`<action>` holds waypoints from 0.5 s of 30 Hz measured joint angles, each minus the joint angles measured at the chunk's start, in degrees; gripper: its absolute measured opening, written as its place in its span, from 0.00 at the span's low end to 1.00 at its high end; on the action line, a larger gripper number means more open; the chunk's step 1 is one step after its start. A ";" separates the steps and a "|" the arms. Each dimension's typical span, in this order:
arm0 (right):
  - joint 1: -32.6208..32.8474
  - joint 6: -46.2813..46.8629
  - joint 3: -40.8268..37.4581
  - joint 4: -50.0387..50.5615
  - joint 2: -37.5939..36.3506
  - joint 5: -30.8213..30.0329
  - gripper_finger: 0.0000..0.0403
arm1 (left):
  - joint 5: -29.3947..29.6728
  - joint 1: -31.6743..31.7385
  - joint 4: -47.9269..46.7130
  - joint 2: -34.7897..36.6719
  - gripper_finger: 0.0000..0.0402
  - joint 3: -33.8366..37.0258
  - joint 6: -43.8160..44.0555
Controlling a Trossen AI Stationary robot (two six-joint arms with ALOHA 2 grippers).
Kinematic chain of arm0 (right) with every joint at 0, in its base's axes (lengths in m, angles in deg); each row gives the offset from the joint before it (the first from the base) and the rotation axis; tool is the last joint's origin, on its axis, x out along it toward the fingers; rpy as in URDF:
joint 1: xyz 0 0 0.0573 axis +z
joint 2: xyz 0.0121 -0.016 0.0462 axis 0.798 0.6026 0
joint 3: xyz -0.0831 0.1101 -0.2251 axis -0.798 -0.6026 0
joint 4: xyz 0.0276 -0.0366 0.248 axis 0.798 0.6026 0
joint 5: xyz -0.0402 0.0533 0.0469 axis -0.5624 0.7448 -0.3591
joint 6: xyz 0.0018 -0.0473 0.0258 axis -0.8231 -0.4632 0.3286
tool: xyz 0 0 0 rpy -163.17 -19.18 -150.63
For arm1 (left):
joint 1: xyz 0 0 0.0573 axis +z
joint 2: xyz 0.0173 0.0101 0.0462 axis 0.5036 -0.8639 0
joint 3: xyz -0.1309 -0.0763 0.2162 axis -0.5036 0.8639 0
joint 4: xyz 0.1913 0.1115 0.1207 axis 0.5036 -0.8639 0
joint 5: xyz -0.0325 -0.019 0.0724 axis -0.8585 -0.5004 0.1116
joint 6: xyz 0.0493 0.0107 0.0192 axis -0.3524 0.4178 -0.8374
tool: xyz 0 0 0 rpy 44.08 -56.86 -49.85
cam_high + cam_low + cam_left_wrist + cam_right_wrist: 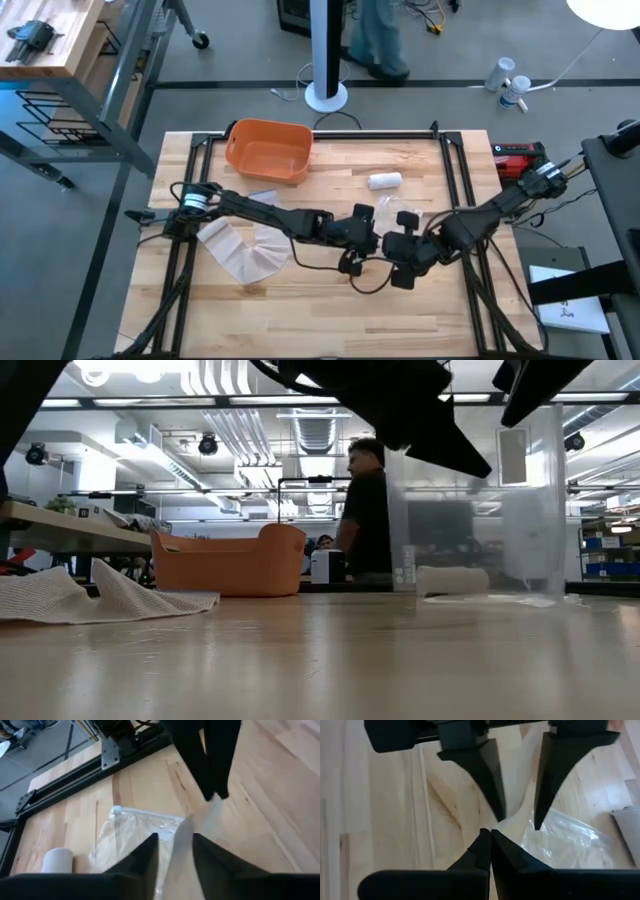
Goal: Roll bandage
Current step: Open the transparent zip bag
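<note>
A clear plastic bag runs from my right gripper back between the fingers of my left gripper. The two grippers meet tip to tip over the table's middle. My right gripper is shut on the bag. My left gripper is open, one finger on either side of the bag; whether they touch it I cannot tell. A rolled white bandage lies on its side toward the far edge. Crumpled clear plastic lies flat under the grippers. My right gripper pinches the bag's end between its two shut fingertips, coming from the table's right side and slanting down. The bag is lifted off the table at that end and stretches away toward my left gripper.
An orange basin stands at the far left. A heap of loose mesh gauze lies on the table under my left arm. Black cables loop on the wood near the grippers. A person stands beyond the far edge.
</note>
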 joint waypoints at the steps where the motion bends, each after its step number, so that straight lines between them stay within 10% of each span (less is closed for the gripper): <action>1: 0.28 1.01 0.00 -0.09 0.00 -0.65 0.00 | -1.37 0.00 -0.68 0.00 0.19 0.00 -0.79; 4: 1.90 2.60 -0.04 -1.50 -0.01 -5.68 0.00 | -4.69 0.07 -2.50 -0.09 0.03 0.00 -2.12; 15: 18.63 12.01 -1.55 -4.01 -3.69 -22.56 0.28 | -3.68 -0.51 -10.74 5.58 0.00 0.00 0.10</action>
